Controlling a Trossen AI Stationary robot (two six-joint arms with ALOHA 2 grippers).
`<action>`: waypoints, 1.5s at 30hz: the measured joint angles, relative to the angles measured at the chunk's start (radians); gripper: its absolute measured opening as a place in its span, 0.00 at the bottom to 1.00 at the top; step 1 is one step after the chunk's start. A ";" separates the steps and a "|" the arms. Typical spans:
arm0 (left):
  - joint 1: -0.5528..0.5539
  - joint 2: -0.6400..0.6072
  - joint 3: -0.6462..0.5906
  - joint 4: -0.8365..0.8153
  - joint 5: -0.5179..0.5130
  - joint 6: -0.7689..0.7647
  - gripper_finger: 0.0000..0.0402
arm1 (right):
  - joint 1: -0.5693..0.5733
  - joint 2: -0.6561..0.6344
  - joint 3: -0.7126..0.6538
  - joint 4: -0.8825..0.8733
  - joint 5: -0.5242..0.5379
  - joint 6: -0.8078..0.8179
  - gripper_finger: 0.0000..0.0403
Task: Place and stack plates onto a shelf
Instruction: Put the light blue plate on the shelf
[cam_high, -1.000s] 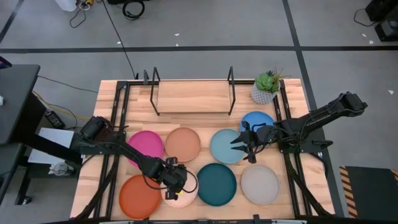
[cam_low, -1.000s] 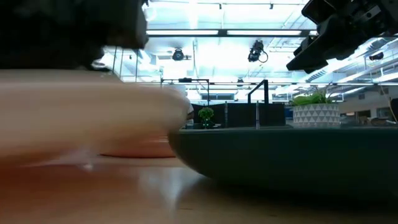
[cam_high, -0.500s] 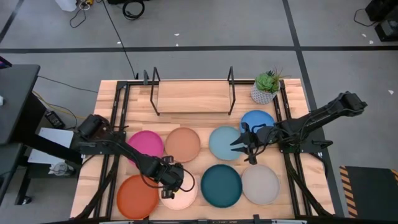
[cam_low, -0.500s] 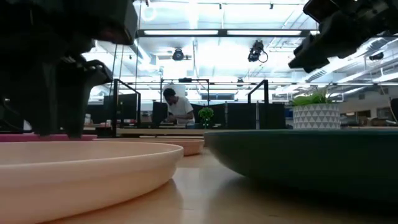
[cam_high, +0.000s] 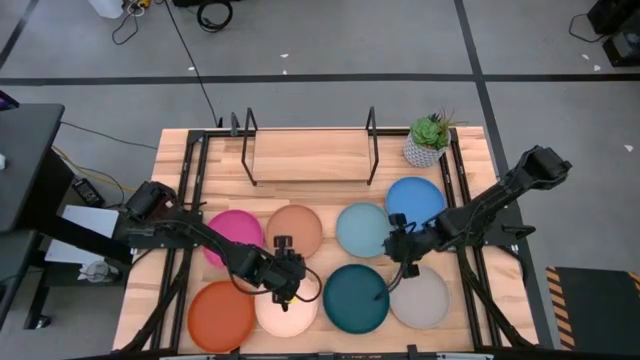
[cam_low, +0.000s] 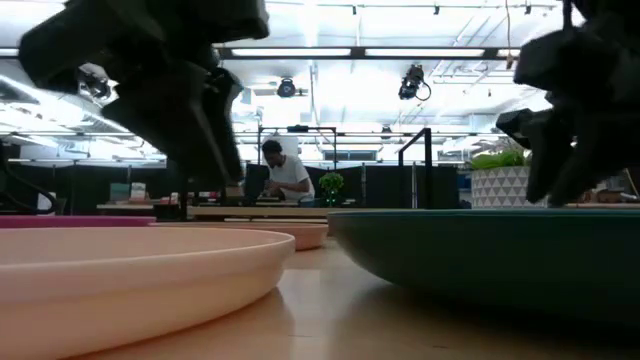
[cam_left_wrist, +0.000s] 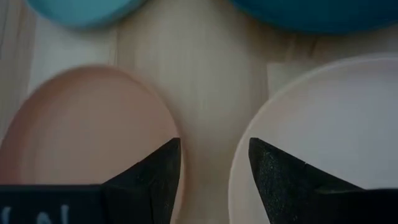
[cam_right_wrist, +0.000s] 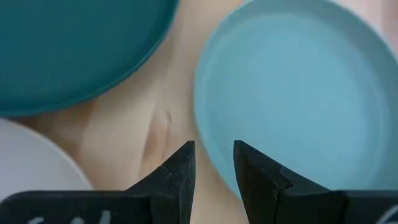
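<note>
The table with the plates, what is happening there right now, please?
Eight plates lie flat on the table, and the shelf at the back holds none yet. The left gripper hovers with open jaws between the tan plate and the cream plate. The right gripper hovers, jaws slightly apart, among the light blue plate, dark teal plate and grey plate. Neither grips anything.
</note>
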 joint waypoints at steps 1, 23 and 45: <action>0.006 0.000 0.000 0.011 0.003 0.020 0.49 | 0.013 0.027 0.012 -0.003 0.003 -0.011 0.29; 0.035 -0.164 -0.172 0.279 0.039 0.226 0.49 | -0.017 0.295 0.194 -0.197 -0.032 -0.023 0.12; 0.043 -0.297 -0.380 0.739 0.137 0.374 0.49 | -0.100 0.268 0.391 -0.128 0.015 -0.306 0.05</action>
